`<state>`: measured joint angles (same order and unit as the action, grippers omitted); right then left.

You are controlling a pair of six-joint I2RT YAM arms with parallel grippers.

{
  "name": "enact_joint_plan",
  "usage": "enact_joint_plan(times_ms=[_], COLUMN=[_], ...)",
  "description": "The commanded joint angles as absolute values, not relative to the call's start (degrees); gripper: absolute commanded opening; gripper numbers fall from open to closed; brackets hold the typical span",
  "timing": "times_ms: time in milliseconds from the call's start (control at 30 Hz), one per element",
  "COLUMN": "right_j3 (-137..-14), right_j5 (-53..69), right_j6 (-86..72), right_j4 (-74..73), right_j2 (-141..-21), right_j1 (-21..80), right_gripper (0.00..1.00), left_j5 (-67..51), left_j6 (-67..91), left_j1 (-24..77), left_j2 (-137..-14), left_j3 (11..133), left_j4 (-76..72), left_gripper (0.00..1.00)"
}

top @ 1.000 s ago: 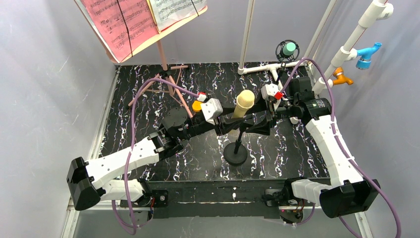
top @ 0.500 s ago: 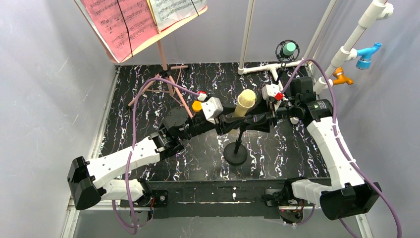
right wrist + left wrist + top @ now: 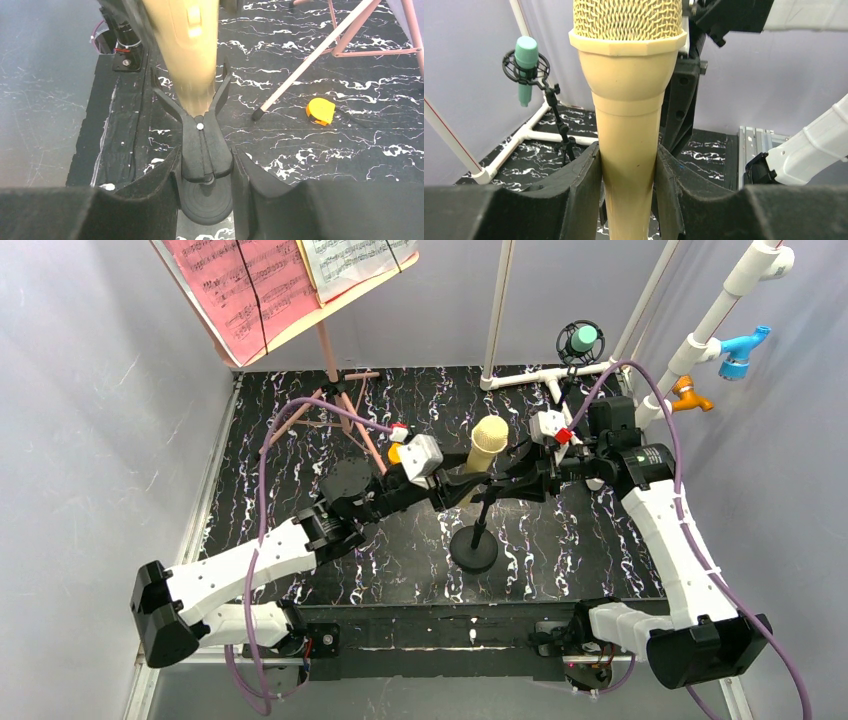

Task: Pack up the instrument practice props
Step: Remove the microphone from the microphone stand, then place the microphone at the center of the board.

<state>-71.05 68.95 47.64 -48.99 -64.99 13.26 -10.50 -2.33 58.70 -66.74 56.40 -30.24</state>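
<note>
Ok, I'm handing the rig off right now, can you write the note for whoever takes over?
Left gripper: fingers clamped on the beige microphone, below its mesh head.
Right gripper: fingers flank the black clip on the stand; grip unclear.
Beige microphone is just out of that clip, mid-table; teal microphone on its own stand, far right; music board with pink and white sheets up on its tripod, far left.
Done: nothing packed.
Left: pack the beige microphone, then teal microphone, sheets, board.
</note>
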Motion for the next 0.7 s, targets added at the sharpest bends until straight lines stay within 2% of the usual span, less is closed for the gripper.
enact_joint_plan(times_ms=[0, 67, 100, 167, 200, 233, 300, 367, 667], right_j3=[-69.4, -69.1, -69.1, -69.0, -69.0, -69.0, -69.0, -68.9, -67.3], right_j5=[66.4, 66.0, 65.9, 65.7, 65.5, 65.1, 63.9, 62.5, 59.2], right_j6=[47.1, 46.5, 46.2, 45.8, 45.8, 45.8, 45.8, 45.7, 49.3], right_j4=[-46.8, -46.3, -46.2, -46.3, -46.8, -47.1, -48.0, -48.5, -54.0], right_j2=[-63.5, -63.4, -63.3, -63.2, -63.0, -62.9, -62.5, -61.9, -56.9], right_j1=[13.1, 13.1, 13.0, 12.9, 12.8, 12.8, 12.6, 12.3, 7.9], right_gripper=[0.01, 0.01, 0.08, 0.35, 0.55, 0.7, 0.94, 0.98, 0.98], left_j5=[-8.7, -8.6, -8.4, -7.9, -7.5, -7.0, -5.5, -4.6, 0.9], left_j6=[-2.8, -1.7, -1.0, 0.5, 1.7, 2.4, 4.0, 4.9, 9.0], left_j1=[58.9, 58.9, 58.9, 58.9, 58.9, 58.9, 58.9, 58.9, 58.8], left_j2=[-59.9, -57.8, -56.7, -54.5, -53.3, -52.3, -49.8, -47.4, -39.1], left_j3=[55.9, 54.3, 53.5, 51.7, 50.9, 50.0, 48.3, 47.0, 47.2], left_j4=[-32.0, -30.8, -30.1, -28.1, -27.1, -26.2, -24.4, -22.4, -3.1], left_gripper=[0.0, 0.0, 0.0, 0.0, 0.0, 0.0, 0.0, 0.0, 0.0])
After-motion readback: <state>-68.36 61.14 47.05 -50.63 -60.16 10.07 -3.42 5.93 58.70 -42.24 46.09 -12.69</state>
